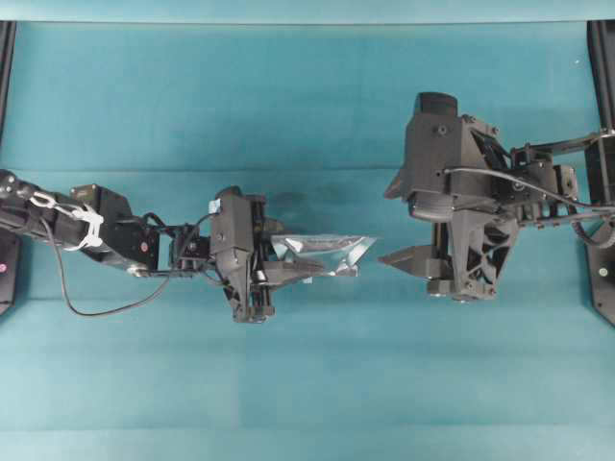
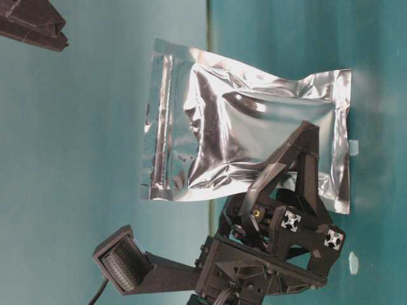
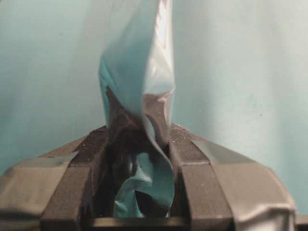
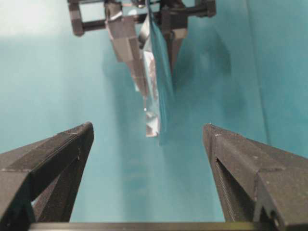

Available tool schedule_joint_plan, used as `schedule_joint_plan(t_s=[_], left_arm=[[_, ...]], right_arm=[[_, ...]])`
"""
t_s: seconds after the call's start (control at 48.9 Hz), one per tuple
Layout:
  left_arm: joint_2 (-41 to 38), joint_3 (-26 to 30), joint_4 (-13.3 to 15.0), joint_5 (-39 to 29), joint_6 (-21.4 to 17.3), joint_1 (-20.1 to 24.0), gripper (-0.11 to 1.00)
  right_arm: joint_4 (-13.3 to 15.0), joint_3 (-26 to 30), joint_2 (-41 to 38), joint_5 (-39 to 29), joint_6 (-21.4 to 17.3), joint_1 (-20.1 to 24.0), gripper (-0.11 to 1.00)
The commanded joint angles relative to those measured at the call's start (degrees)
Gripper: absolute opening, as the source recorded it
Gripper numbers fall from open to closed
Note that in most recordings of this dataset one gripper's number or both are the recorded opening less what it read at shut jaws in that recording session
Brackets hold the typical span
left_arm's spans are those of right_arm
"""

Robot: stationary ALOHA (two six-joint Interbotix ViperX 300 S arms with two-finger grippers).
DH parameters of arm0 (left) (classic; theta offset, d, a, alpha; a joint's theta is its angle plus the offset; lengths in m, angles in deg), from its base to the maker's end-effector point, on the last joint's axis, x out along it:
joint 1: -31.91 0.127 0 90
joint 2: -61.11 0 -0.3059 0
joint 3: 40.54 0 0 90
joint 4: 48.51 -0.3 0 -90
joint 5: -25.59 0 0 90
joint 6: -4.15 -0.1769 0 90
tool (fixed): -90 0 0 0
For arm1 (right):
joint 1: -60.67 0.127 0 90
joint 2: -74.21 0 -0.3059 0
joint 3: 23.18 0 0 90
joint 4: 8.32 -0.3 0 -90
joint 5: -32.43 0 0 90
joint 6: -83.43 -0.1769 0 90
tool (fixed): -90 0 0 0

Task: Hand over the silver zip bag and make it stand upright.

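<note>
The silver zip bag (image 2: 245,136) is a shiny, crinkled foil pouch, roughly rectangular, with a flatter, darker grey middle panel and bright creased borders. A ribbed seal strip runs along one short end, seen at the left edge in the table-level view. It stands upright on the teal table (image 1: 307,96), edge-on from above, so that from the overhead view it shows only as a thin crumpled sliver (image 1: 322,252).

The left gripper (image 3: 139,159) is clamped on the bag: its two black fingers, ridged on the inner faces and partly wrapped in grey tape, pinch the foil between them, and the foil buckles and folds inside the gap. The bag sticks out from this gripper toward the right arm.

The right gripper (image 4: 149,144) stands just beyond the bag's free end, apart from it, with its jaws spread wide and nothing between them. Its black fingers (image 4: 53,154) have fine serrated inner faces; the bag (image 4: 156,91) stands in line with the gap.

The table is smooth, matt teal.
</note>
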Motion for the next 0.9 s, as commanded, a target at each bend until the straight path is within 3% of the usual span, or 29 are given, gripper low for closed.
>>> schedule_joint_plan(t_s=[0.0,0.88], left_arm=[[0.53,0.35,-0.18,0.18,0.09,-0.79,0.28],[0.53,0.35,-0.18,0.18,0.26,-0.97,0.28]], right_arm=[[-0.09,0.53,1.05,0.35,-0.62,0.18,0.91],[-0.26,0.35,1.05,0.35,-0.7,0.79,0.91]])
